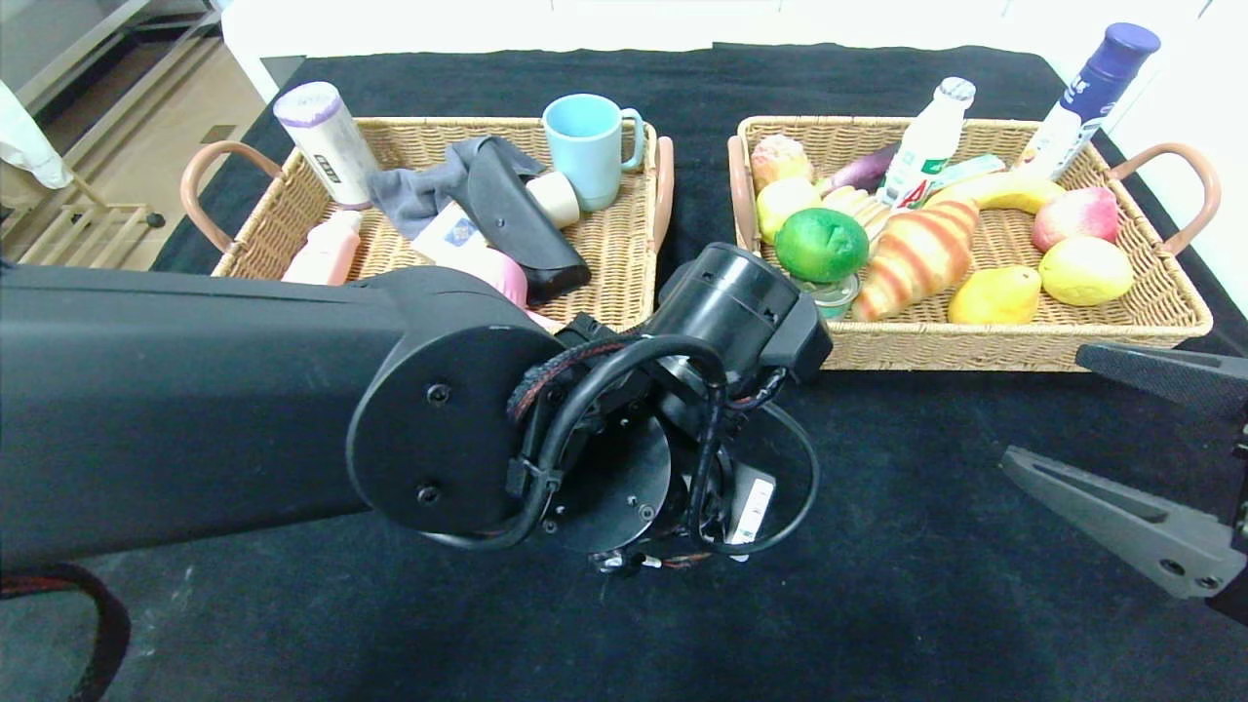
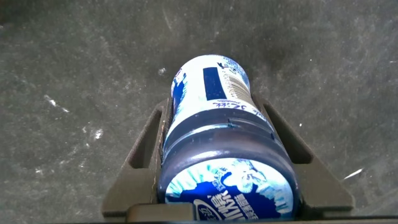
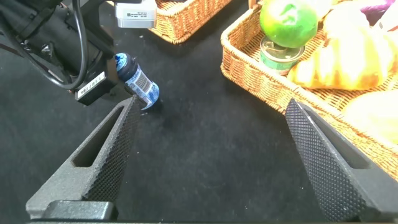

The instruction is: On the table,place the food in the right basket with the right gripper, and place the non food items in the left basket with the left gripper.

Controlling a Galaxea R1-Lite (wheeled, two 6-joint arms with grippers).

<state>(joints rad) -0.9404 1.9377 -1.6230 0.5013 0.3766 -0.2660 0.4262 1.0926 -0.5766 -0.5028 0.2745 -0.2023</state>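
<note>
Nearest item: left arm, black, reaching across the front of the black table [image 1: 926, 604], its wrist lowered just before the gap between the two baskets.

Left gripper [image 2: 224, 168]: jaws clamped on either side of a small bottle [image 2: 217, 149], which stands tilted on the table, just in front of the left basket [image 1: 624, 234]. From the head view the bottle is hidden under the wrist; the right wrist view shows it beneath the black wrist housing.

Bottle: blue and white printed wrap, barcode panel, rounded end toward the camera. Smooth round body, likely to roll or slip.

Handling note, as judgement: food, so it belongs in the right basket. Keep the squeeze centred on the body, lift straight up clear of the wicker rim, carry over a bare patch of the basket floor, release low.

Right basket [image 1: 975, 341]: already holds fruit, bread and bottles; green lime nearest the rim.

Right gripper [image 3: 211, 162]: fingers spread wide, holding nothing, parked at the near right of the table, in front of the right basket.
</note>
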